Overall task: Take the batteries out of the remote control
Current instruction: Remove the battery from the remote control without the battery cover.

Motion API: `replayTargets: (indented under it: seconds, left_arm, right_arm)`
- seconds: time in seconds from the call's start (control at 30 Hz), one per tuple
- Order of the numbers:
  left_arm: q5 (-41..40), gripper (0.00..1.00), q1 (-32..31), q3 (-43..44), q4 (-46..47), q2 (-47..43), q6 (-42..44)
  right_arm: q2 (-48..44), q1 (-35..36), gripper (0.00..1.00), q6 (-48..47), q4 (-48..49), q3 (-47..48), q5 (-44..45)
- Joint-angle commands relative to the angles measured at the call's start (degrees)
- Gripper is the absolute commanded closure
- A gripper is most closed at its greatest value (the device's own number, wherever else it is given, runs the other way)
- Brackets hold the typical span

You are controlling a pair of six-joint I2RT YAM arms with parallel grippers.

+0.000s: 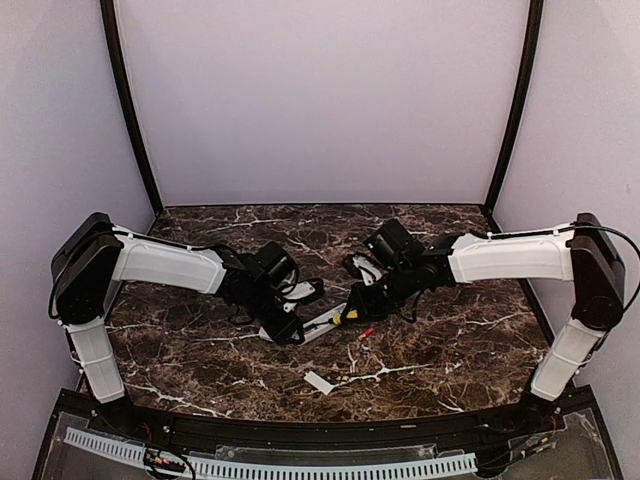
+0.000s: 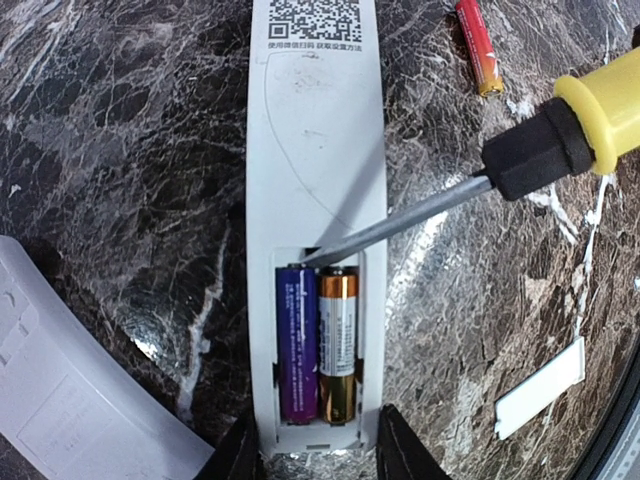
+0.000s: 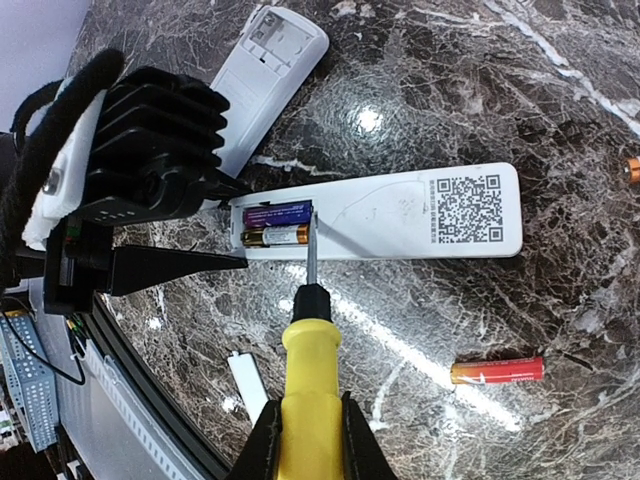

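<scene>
Mid-table, between the two grippers, lies a slim white plastic remote control (image 2: 315, 150), back face up. Its QR label is at its right end and its battery bay stands uncovered at its left end. Two cylindrical batteries (image 2: 318, 340) sit side by side in the bay, one purple, one gold.

Left gripper (image 2: 318, 452): black fingers (image 2: 238, 458) pinch the bay end of the remote across its width, one against each long edge.

Right gripper (image 3: 308, 425): clamped on the yellow plastic handle of a screwdriver (image 3: 305, 350). The steel shaft slants down into the bay, with its tip at the bay's inner edge, where the two cells end.

One red-cased cylindrical battery (image 3: 497, 371) lies loose on the dark marble table (image 1: 200, 350), near and right of the remote, not touching it. A flat white back cover (image 1: 319, 382) lies nearer the front edge. A second white remote (image 3: 270, 70) lies far-left of the first, partly hidden by the left gripper.
</scene>
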Motion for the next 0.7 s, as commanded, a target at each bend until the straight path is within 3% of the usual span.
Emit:
replayTargets:
  seconds: [0.0, 0.67]
  left_arm:
    - [-0.8, 0.73, -0.6, 0.2, -0.3, 1.3, 0.6]
    - [-1.7, 0.76, -1.3, -0.3, -0.4, 2.8, 1.8]
  right_arm:
    - [1.3, -0.5, 1.00, 1.1, 5.5, -2.6, -2.4]
    - [0.8, -5.5, 1.00, 6.4, 29.6, -13.8, -19.7]
